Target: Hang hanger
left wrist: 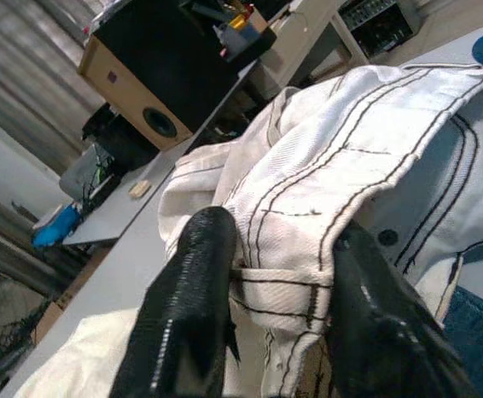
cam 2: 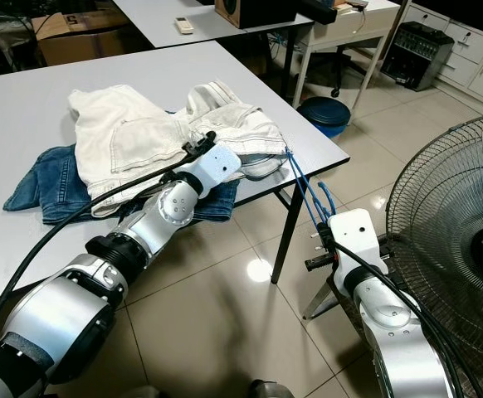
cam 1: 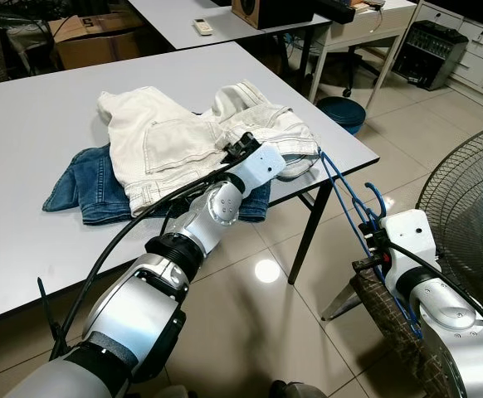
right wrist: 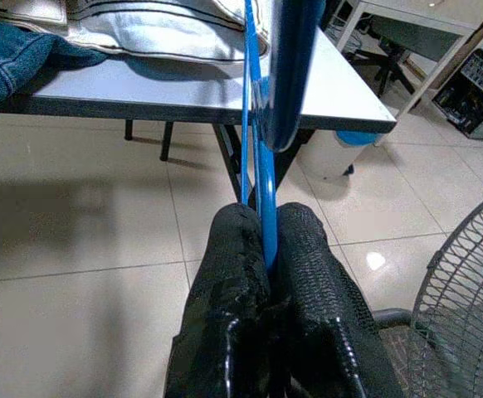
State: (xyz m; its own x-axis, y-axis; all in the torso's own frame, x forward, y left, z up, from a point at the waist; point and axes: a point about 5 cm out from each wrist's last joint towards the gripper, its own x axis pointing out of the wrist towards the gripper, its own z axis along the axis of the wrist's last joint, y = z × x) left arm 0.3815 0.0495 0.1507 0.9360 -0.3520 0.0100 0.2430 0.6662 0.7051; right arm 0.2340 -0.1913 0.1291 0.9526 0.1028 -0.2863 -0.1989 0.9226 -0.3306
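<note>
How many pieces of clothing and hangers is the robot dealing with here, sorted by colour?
White denim garment: 1
Blue denim jeans: 1
Blue wire hanger: 1, pinched in the right gripper
Total: 3
The left gripper straddles the white garment's waistband.

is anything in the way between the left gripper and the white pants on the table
Nothing visible. The left gripper is already at the white pants on the table, its fingers open on either side of the waistband. The right gripper is shut on the blue hanger beside the table edge.
</note>
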